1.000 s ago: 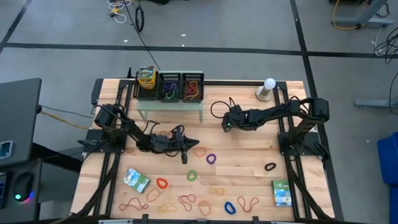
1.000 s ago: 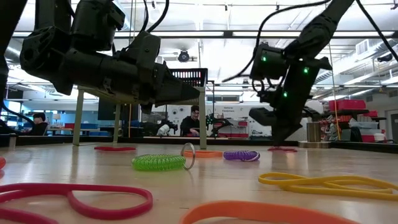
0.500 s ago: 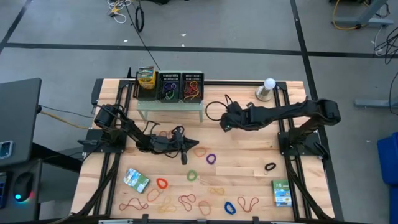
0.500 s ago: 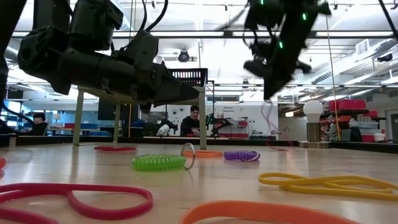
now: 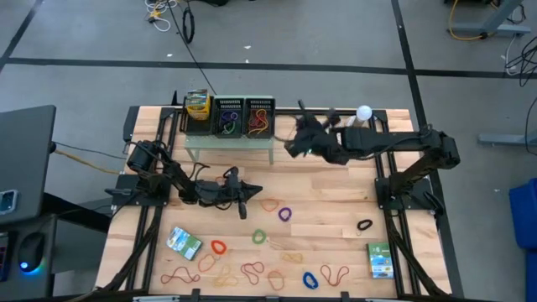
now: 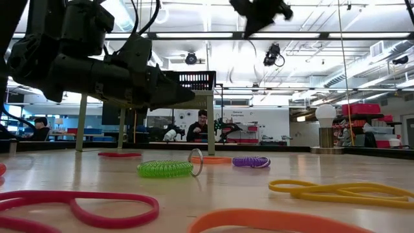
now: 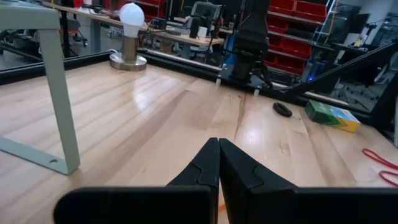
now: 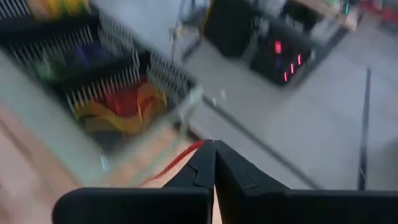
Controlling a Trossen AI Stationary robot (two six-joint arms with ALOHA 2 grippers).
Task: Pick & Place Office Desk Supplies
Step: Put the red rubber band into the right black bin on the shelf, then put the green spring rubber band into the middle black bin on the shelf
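The tabletop [image 5: 336,201] is pale wood, smooth and a bit shiny. The rubber bands [image 6: 336,188] look like soft rubber. The fingers [image 7: 214,171] are dull black plastic. The trays [image 5: 243,117] are black slotted plastic.

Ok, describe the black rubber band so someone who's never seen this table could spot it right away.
Start at the right arm's base on the wooden table and look toward the front right corner, where a green packet lies. The black rubber band sits just behind that packet, alone on bare wood; it is a small dark oval, apart from the coloured bands.
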